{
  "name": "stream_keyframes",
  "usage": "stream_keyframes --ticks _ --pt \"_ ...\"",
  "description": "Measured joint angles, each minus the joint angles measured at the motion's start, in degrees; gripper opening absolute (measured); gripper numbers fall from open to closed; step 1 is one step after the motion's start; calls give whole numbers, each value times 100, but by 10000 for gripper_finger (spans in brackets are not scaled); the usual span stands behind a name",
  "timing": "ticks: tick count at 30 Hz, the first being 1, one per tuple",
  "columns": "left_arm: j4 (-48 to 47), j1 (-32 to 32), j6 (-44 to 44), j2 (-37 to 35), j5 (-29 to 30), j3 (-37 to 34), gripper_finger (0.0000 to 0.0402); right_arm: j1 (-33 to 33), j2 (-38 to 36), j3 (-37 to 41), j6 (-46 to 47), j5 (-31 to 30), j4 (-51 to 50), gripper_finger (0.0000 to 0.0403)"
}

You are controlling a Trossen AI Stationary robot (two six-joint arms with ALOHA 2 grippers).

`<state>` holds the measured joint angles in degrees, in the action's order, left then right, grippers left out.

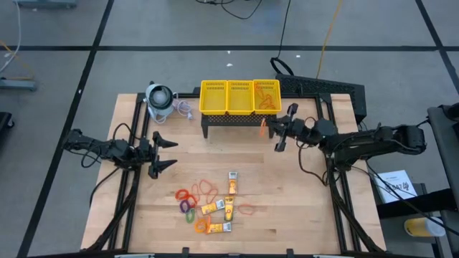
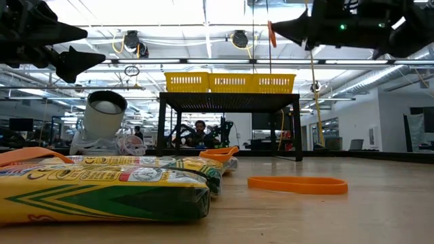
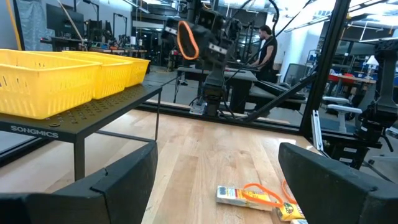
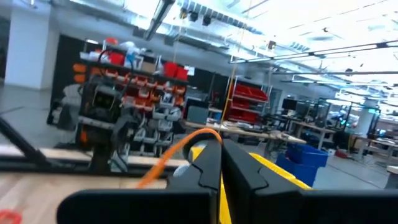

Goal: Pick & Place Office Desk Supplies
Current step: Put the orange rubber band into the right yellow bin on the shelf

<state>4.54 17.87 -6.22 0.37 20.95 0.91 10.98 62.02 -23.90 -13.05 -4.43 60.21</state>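
Note:
Office supplies lie in a heap at the table's near middle: yellow-orange packets [image 1: 215, 208], orange rubber bands [image 1: 204, 188] and coloured rings [image 1: 188, 204]. In the low view a packet [image 2: 102, 190] and a flat band [image 2: 297, 184] lie close by. A yellow three-compartment basket [image 1: 237, 97] sits on a black stand at the far middle. My right gripper [image 1: 270, 127] is raised near the basket's right end, shut on an orange rubber band [image 3: 186, 38]. My left gripper [image 1: 161, 154] waits open at the table's left, touching nothing. My right gripper pinches the orange rubber band between its two shut fingertips [image 4: 211, 155]. The fingers come from the table's right side, slanting a little upward. The band [image 4: 184, 142] loops out from the tips and hangs slack, lifted clear of the table [image 2: 271, 34].
A grey-white round device [image 1: 159, 99] with a cord stands left of the basket. The basket's right compartment holds orange bands [image 1: 267, 97]. The stand's black legs [image 2: 163, 125] reach the table. Bare wood lies between the heap and the stand. A person [image 3: 268, 40] stands beyond the table.

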Motion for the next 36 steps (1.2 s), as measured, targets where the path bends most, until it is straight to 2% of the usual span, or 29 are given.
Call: stream_keyframes --ticks 4,9,18,24,30,36 --pt "0 0 -1 1 0 0 340 -8 0 -85 55 -54 1 0" --pt "0 0 0 1 0 0 340 -15 4 -83 49 -733 -47 0" --pt "0 0 0 1 0 0 340 -17 71 -83 -6 -792 -46 0" --pt "0 0 0 1 0 0 340 -17 267 -81 -293 -1368 7 0" --pt "0 0 0 1 0 0 340 -17 457 -81 -542 -1388 313 0" --pt "0 0 0 1 0 0 340 -17 455 -79 -865 -1883 515 0"
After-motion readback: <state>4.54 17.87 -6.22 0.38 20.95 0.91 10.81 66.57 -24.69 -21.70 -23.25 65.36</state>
